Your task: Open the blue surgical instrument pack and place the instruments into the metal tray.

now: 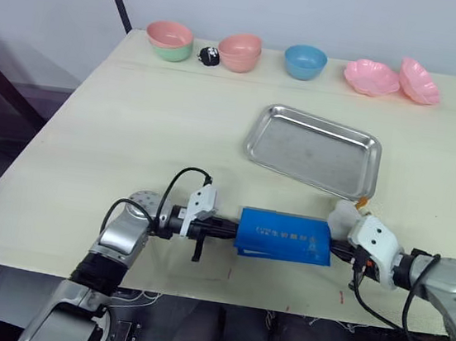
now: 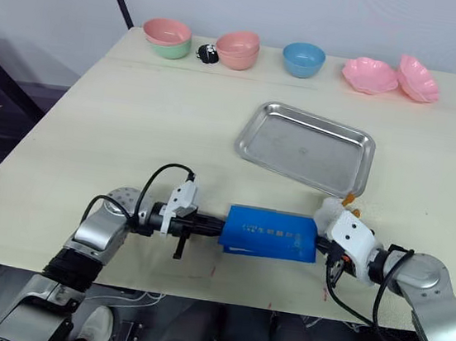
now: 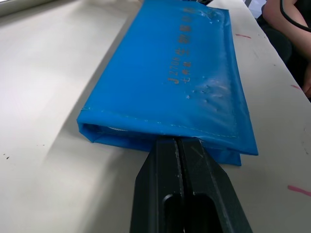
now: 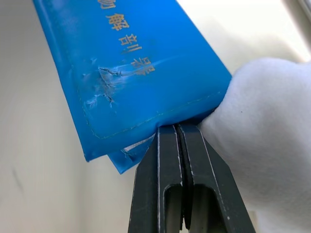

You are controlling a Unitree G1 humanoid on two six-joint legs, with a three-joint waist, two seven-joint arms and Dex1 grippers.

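Observation:
The blue surgical instrument pack (image 1: 285, 236) lies folded flat near the table's front edge, gold print up. My left gripper (image 1: 233, 231) is shut, and its tips (image 3: 180, 141) press against the pack's left end under the top layer's seam. At the pack's right corner my right gripper (image 4: 177, 127) is also shut, just beneath the flap edge. I cannot tell whether either one pinches fabric. The instruments are hidden. The metal tray (image 1: 313, 152) sits bare behind the pack, right of centre.
A white lump with orange bits (image 1: 343, 216) rests against the right gripper, between pack and tray. Along the far edge stand a pink-over-green bowl (image 1: 170, 40), a pink bowl (image 1: 240, 52), a blue bowl (image 1: 304, 62), two pink flower dishes (image 1: 371, 77) and a small black object (image 1: 209, 56).

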